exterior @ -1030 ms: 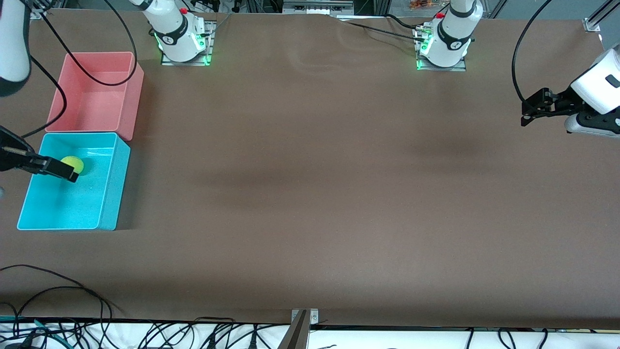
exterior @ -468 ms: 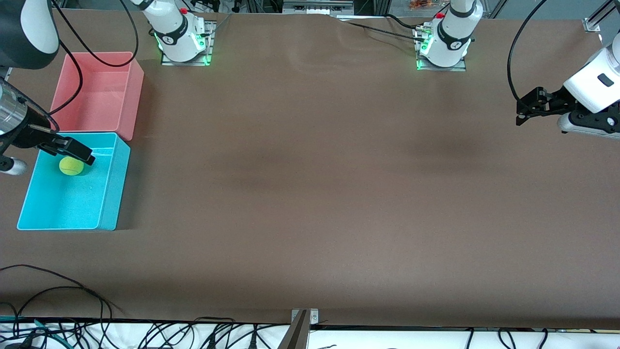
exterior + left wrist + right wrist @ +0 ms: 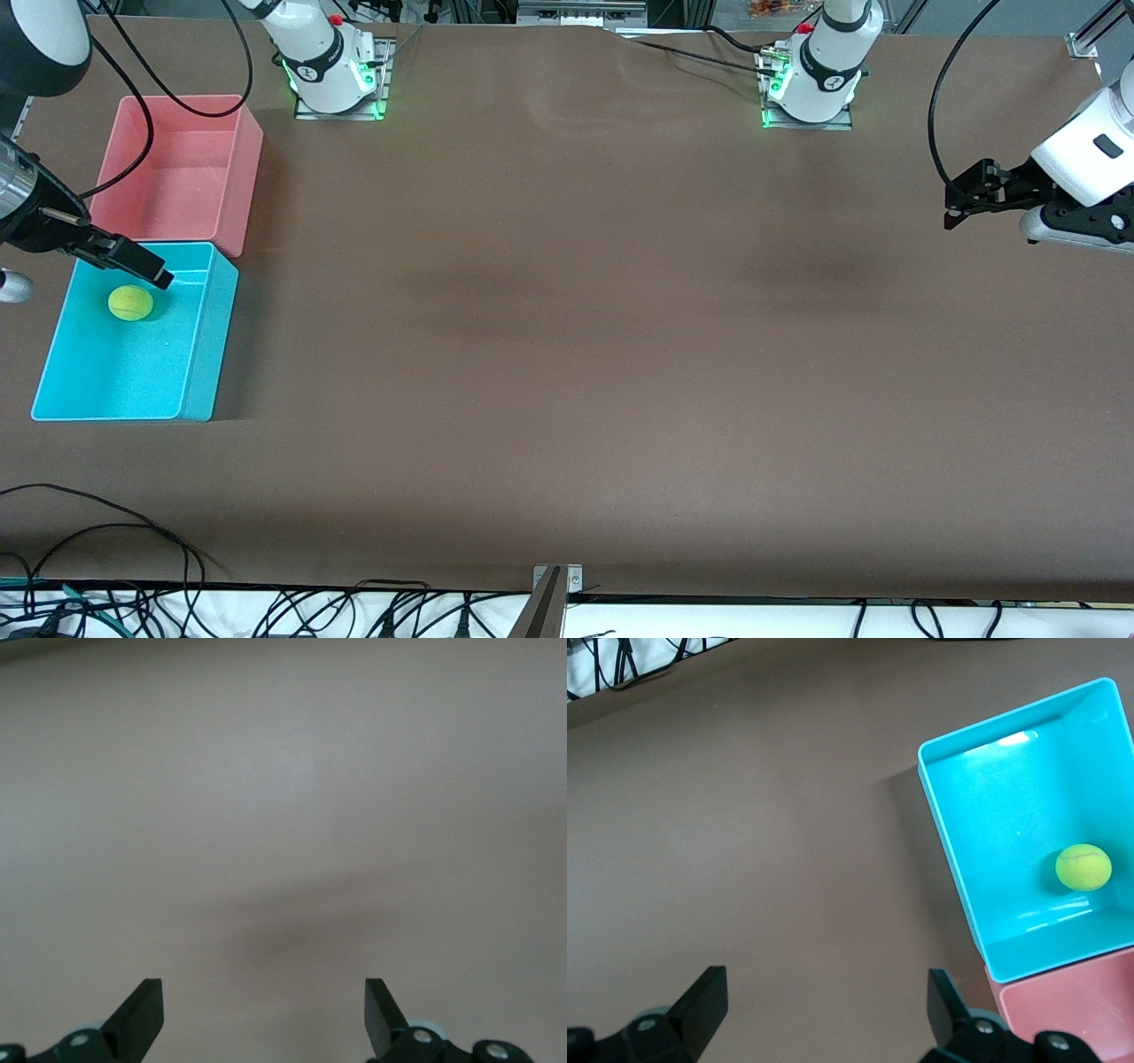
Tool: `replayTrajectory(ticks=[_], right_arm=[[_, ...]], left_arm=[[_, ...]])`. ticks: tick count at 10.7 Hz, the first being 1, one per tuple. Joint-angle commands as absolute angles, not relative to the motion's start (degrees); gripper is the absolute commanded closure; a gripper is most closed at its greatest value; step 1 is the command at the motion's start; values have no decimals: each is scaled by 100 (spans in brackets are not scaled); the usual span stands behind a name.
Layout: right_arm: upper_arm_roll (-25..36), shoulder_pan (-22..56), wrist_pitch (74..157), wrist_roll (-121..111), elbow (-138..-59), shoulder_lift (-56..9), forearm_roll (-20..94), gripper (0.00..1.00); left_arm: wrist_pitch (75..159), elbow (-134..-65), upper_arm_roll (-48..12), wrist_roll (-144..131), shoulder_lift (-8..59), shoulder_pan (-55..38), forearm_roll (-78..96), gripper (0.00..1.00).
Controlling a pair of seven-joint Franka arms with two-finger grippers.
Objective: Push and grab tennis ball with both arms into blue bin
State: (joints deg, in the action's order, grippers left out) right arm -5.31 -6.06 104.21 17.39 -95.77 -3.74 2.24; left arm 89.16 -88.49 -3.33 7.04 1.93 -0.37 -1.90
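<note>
The yellow-green tennis ball [image 3: 130, 303] [image 3: 1083, 867] rests on the floor of the blue bin [image 3: 202, 354] [image 3: 948, 859], in the half nearest the pink tub. My right gripper [image 3: 151, 270] [image 3: 826, 983] hangs open and empty high in the air over bare table beside the bins, clear of the ball. My left gripper [image 3: 952, 208] [image 3: 264, 988] hovers open and empty over bare table at the left arm's end; its wrist view shows only the brown tabletop.
A pink bin [image 3: 248, 177] [image 3: 1072, 1010] stands against the blue bin, farther from the front camera. Both arm bases [image 3: 335, 75] [image 3: 811, 84] sit along the table's back edge. Loose black cables [image 3: 106, 532] lie at the near edge.
My right gripper has drawn back toward the pink bin. The ball stays in the blue bin. The left gripper shifted slightly, then held still.
</note>
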Motion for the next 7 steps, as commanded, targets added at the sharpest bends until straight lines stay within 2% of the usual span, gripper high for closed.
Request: replayTrajectory(ticks=[1, 7], right_arm=[[-650, -703, 10257, 1837, -9650, -202, 237, 0], [-650, -703, 9853, 1460, -9510, -193, -26, 0]], left_arm=[[8798, -8719, -325, 694, 211, -9, -88, 0], [8798, -8719, -378, 642, 211, -44, -97, 0]])
